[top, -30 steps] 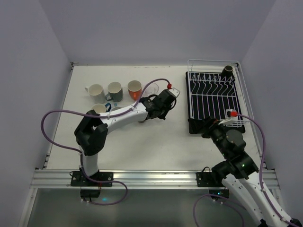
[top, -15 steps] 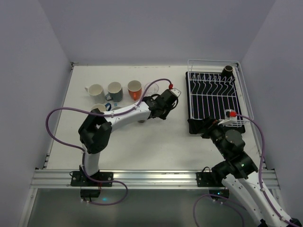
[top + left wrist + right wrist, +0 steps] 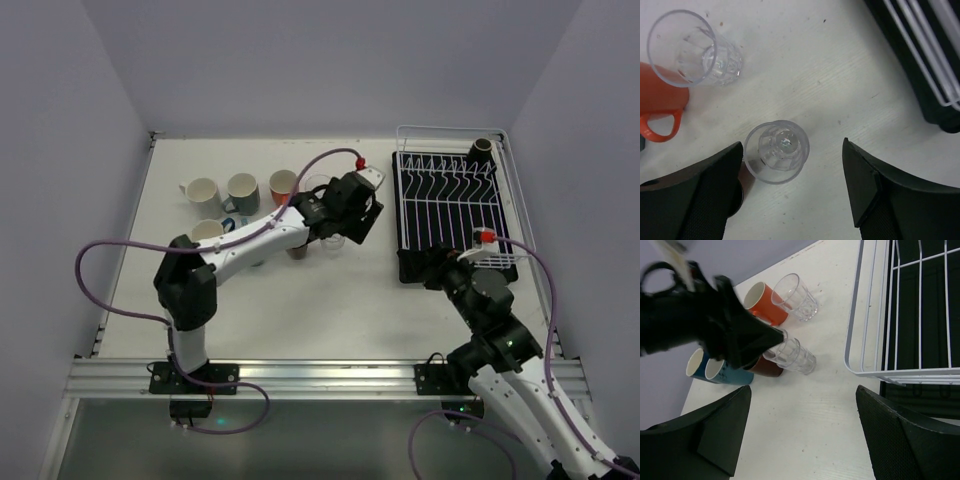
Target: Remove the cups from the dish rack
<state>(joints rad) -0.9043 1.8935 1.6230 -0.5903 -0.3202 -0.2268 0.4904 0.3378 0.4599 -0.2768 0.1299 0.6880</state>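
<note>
Having opened wide, the left gripper (image 3: 790,192) has freed the clear glass (image 3: 776,158); right gripper (image 3: 805,432) open, empty; dark cup (image 3: 482,150) waits in dish rack (image 3: 445,215).

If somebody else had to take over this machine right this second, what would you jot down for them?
Left gripper: open, raised above an upright clear glass on the table, not gripping it.
Right gripper: open and empty, over the table by the dish rack's near left corner.
Done: the other cups stand on the table left of the rack, among them an orange mug and a second glass.
Left: one dark cup in the rack's far right corner.
</note>
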